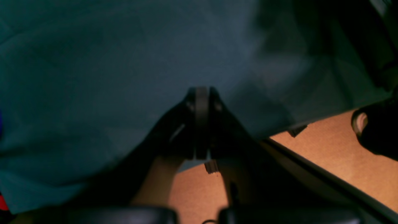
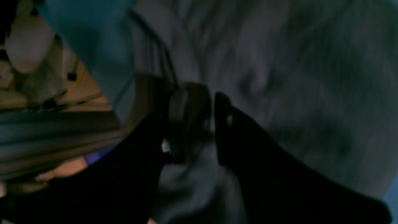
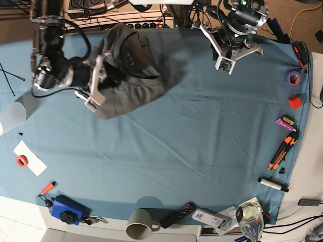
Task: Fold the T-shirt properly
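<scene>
The dark grey T-shirt (image 3: 133, 80) lies bunched and wrinkled at the far left of the blue-teal table cloth (image 3: 202, 131), its ribbed neck facing up. My right gripper (image 3: 106, 53) sits at the shirt's left edge. In the right wrist view its jaws (image 2: 213, 105) stand a little apart, with grey T-shirt (image 2: 295, 77) fabric lying beyond them. The picture there is blurred. My left gripper (image 3: 225, 63) hangs over bare cloth at the far right of the table, away from the shirt. The left wrist view shows that gripper (image 1: 201, 93) shut with nothing in it.
A mug (image 3: 143, 223), a remote (image 3: 177, 214) and a blue object (image 3: 65, 209) line the near edge. A purple tape roll (image 3: 292, 77), a red block (image 3: 294, 101), an orange cutter (image 3: 282, 148) and a marker (image 3: 273, 184) lie along the right side. A paper slip (image 3: 28, 159) lies left.
</scene>
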`<control>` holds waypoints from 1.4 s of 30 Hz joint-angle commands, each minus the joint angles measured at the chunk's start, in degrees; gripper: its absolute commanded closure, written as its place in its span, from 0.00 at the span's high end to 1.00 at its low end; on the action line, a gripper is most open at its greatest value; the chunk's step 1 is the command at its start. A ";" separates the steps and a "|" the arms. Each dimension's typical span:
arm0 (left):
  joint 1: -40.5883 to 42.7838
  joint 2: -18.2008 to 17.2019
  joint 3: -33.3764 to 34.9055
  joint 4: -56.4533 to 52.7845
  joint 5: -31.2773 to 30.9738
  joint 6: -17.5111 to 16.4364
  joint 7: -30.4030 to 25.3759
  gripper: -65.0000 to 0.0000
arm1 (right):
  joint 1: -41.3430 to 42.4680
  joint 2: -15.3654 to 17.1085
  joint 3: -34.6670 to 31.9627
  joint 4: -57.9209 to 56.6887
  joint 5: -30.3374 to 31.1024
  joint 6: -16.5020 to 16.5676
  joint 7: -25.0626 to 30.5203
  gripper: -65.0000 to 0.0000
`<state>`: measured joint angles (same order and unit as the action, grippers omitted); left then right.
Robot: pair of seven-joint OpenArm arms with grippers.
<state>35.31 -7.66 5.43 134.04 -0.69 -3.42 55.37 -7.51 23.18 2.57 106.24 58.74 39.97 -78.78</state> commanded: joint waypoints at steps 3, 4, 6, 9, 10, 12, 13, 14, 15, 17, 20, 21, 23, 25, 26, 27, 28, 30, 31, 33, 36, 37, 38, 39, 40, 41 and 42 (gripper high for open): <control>0.07 0.02 0.00 0.96 0.00 0.02 -1.42 0.00 | 3.26 -2.51 0.37 -2.97 -3.13 0.03 2.34 0.24; 0.07 0.02 0.00 0.96 0.00 0.02 -1.42 0.00 | 3.80 -3.52 0.37 -4.74 -3.96 0.03 2.25 0.24; 0.07 0.00 0.00 0.96 0.00 0.02 -1.42 0.00 | 4.55 -5.25 0.37 -8.55 -7.19 0.03 2.23 0.24; 0.07 0.02 0.00 0.96 0.04 0.02 -1.42 0.00 | 4.74 -6.97 0.39 -12.70 -14.75 0.03 2.19 0.24; 0.04 0.00 0.00 0.96 0.26 0.02 -1.44 0.00 | 4.72 -7.13 0.39 -13.44 -16.44 0.03 1.79 0.24; 0.07 0.02 0.00 0.96 1.75 0.02 -1.42 0.00 | 4.68 -7.10 0.52 -13.49 -16.68 0.03 -0.98 0.24; 0.09 0.00 0.00 0.96 2.84 0.04 -1.40 0.00 | 4.68 -7.02 0.79 -12.92 -15.67 0.03 -1.22 0.24; 0.09 0.00 0.00 0.96 3.82 0.04 -1.31 0.00 | 4.63 -6.93 1.22 -11.93 -13.66 0.03 -1.22 0.24; 0.09 0.00 0.00 0.96 4.66 0.07 -1.22 0.00 | 4.63 -6.78 2.03 -10.56 -11.10 -0.79 -1.22 0.24; 0.11 0.00 0.00 0.96 5.22 0.59 -0.96 0.00 | 4.63 -6.29 4.48 -6.67 -5.40 -2.54 -1.22 0.24; 0.11 0.00 -0.15 0.96 5.70 1.11 -0.72 0.00 | 3.56 -6.16 10.45 -1.16 -5.99 -2.03 -1.22 0.24; 0.11 0.00 -0.57 0.96 6.10 1.14 -0.42 0.00 | 2.69 -6.19 12.74 -0.15 -6.58 -2.08 -1.22 0.24; 0.13 -0.17 -2.56 0.96 6.71 1.09 -0.04 0.00 | 0.20 -6.19 17.03 1.09 -6.16 -2.19 -1.22 0.24; 0.20 -0.48 -5.97 0.96 6.32 1.09 0.13 0.00 | -3.04 -6.19 20.96 2.58 -4.55 -2.34 -1.22 0.24; 0.28 -0.48 -7.85 0.96 5.55 1.07 0.13 0.00 | -4.70 -6.19 22.88 3.63 -3.65 -2.32 -1.22 0.24; 0.46 -0.46 -9.79 0.96 3.98 1.09 0.24 0.00 | -6.32 -6.19 24.85 4.98 -3.08 -2.32 -1.22 0.24; 0.87 -0.46 -11.58 0.96 1.66 1.09 0.31 0.00 | -8.04 -6.19 26.86 6.60 -2.78 -2.32 -1.22 0.24; 2.23 -0.46 -14.73 0.96 -3.89 1.09 0.55 0.00 | -11.43 -6.19 30.82 10.43 -2.78 -2.32 -1.22 0.24; 3.08 -0.46 -16.06 0.96 -6.27 1.07 0.98 0.00 | -13.14 -6.21 32.63 12.59 -2.75 -2.29 -1.22 0.24; 4.96 -0.46 -18.23 0.96 -8.41 1.05 2.47 0.00 | -16.52 -6.21 35.36 16.87 -2.58 -2.27 -1.22 0.24; 8.39 -0.46 -20.94 0.96 -8.39 1.07 3.32 0.00 | -21.68 -6.19 37.44 21.55 -2.60 -2.29 -1.22 0.24; 9.68 -0.44 -21.57 0.96 -8.39 1.07 3.32 0.00 | -23.37 -6.21 37.53 22.21 -2.64 -2.29 -1.22 0.24; 10.84 -0.44 -21.90 0.96 -8.39 1.09 3.32 0.00 | -24.94 -6.19 37.53 22.34 -2.69 -2.27 -1.22 0.24; 12.15 -0.44 -22.01 0.96 -8.41 1.09 3.32 0.00 | -26.38 -6.23 37.53 22.27 -2.93 -2.29 -1.22 0.24; 13.42 -0.44 -22.01 0.96 -8.55 1.09 3.32 0.00 | -27.91 -6.38 37.53 22.27 -3.37 -2.29 -1.22 0.24; 14.67 -0.44 -22.01 0.96 -8.61 1.09 3.28 0.00 | -29.27 -6.60 37.51 22.27 -3.91 -2.27 -1.22 0.24; 15.85 -0.44 -22.01 0.96 -8.59 1.09 3.26 0.00 | -30.73 -6.97 37.53 22.27 -4.48 -2.27 -1.22 0.24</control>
<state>50.57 -7.92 -16.43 134.04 -9.30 -2.57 59.20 -38.11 15.79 39.64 127.61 53.41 37.50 -81.01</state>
